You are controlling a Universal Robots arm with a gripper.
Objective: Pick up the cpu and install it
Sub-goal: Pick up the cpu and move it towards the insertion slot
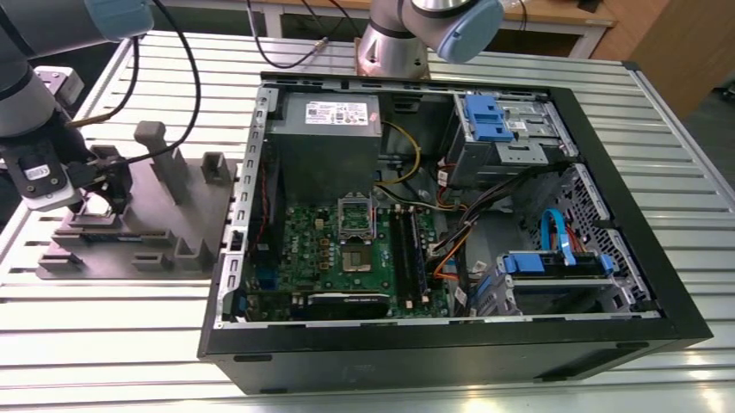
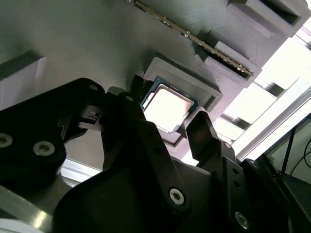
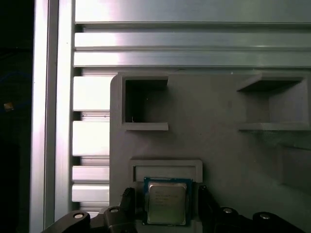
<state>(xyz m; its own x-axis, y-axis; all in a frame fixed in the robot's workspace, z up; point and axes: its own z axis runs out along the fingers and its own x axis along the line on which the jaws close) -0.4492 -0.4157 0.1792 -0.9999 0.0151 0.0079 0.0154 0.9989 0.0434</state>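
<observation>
The cpu (image 2: 167, 107) (image 3: 166, 203), a small square chip with a pale metal top, lies flat in a framed recess of the grey holder block (image 1: 150, 228) (image 3: 218, 141). My gripper (image 1: 98, 202) (image 2: 165, 112) (image 3: 166, 208) is low over that block at the exterior view's left. Its black fingers (image 2: 206, 141) stand on either side of the chip with small gaps showing, so it is open and straddles the cpu. The motherboard's metal-framed socket (image 1: 356, 215) sits inside the open computer case (image 1: 597, 129), well off toward the exterior view's right.
The holder block carries upright grey posts (image 1: 153, 142) and empty pockets (image 3: 143, 102) close to the gripper. A grey power-supply box (image 1: 330, 120), blue drive brackets (image 1: 488, 116) and loose cables fill the case. The table is slatted metal (image 1: 643, 189). A second arm base (image 1: 397, 43) stands behind the case.
</observation>
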